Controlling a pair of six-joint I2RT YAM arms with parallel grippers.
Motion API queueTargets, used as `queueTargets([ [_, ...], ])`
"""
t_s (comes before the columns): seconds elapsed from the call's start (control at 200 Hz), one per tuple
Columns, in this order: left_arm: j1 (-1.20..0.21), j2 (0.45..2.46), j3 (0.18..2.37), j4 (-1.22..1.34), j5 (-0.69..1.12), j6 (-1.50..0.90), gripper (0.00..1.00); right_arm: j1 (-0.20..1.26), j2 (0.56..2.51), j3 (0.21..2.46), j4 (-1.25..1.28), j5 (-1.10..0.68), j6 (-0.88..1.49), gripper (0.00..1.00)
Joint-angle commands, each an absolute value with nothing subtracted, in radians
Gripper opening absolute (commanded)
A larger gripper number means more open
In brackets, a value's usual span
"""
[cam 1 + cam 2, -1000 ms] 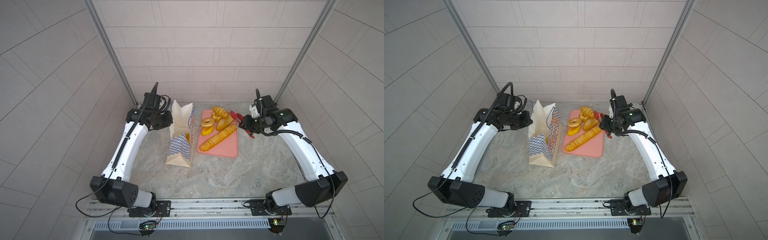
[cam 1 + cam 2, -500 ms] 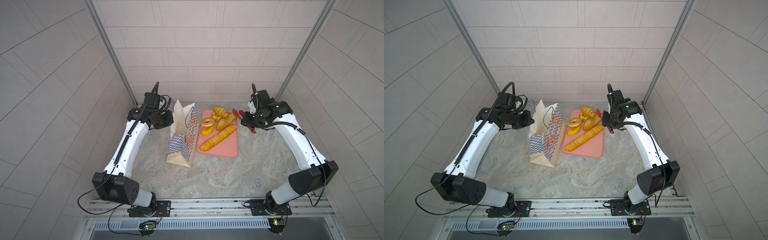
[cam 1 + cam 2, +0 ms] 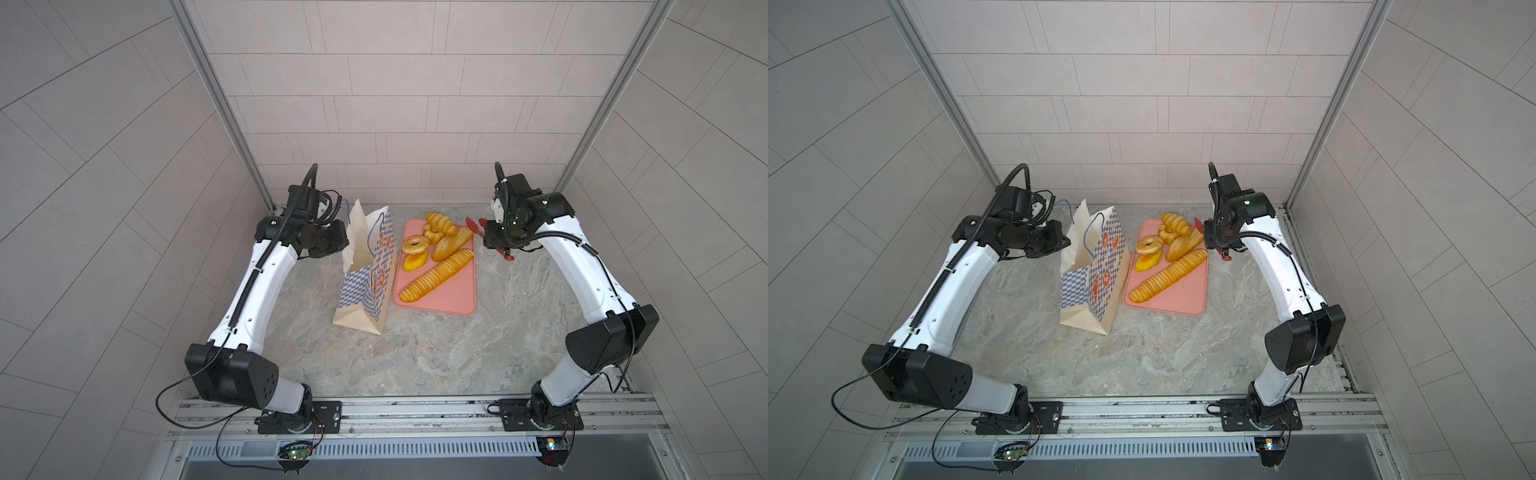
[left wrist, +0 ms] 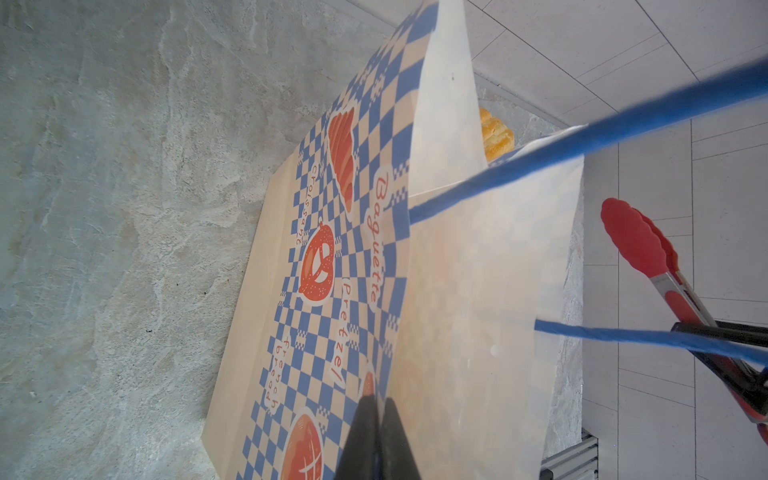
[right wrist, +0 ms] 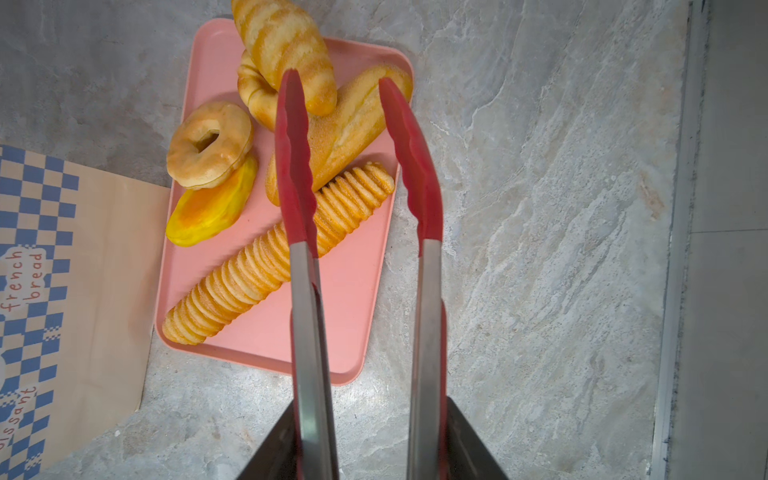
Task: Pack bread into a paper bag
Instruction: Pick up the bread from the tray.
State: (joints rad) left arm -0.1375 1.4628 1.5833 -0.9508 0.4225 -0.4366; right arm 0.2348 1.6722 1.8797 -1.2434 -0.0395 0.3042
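The step in hand looks like the approach for a pick, since no piece sits between the tong tips yet. The left gripper (image 4: 376, 401) is clenched on the top rim of the upright cream paper bag with blue-and-white checks (image 3: 368, 282). It pinches the wall on the bag's 9 o'clock side in both top views, which holds the mouth apart. The right gripper (image 5: 374, 451) grasps the steel shanks of the red-tipped metal tongs (image 5: 305, 291). Their 2 tips stand apart and hover at the 1 o'clock corner of the flat pink plastic tray (image 3: 449, 291). The tray lies on the grey marbled desk (image 3: 436, 357), just beside the bag at its 3 o'clock. The bread is on that tray:

- a long ridged golden baguette (image 3: 438, 274) lying diagonally from 7 to 1 o'clock
- a ring doughnut (image 3: 414, 244) resting partly on a flat yellow bun (image 3: 414, 262) on the 10 o'clock side
- an oval golden roll (image 3: 451, 245) and 2 striped croissants (image 3: 440, 224) piled toward 12 o'clock

Whether any bread is already in the bag cannot be told, because its inside is hidden. By judgement, the next move calls for lowering the tongs astride 1 piece, most likely the oval roll or the baguette's 1 o'clock end. The tips would then need to squeeze until they bite without the glossy piece slipping. After that the piece has to be lifted and carried toward 9 o'clock, over the held-open mouth.
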Motion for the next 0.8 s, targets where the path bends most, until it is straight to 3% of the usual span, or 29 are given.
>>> queueTargets([
  [0.0,-0.131,1.475,1.571,-0.957,0.419,-0.429,0.00,0.233,1.693,1.915,-1.281,0.003,0.226,0.49],
  [0.796,-0.124,1.543,1.652,-0.993,0.430,-0.424,0.00,0.232,1.991,2.184,-1.371,0.012,0.090,0.53],
])
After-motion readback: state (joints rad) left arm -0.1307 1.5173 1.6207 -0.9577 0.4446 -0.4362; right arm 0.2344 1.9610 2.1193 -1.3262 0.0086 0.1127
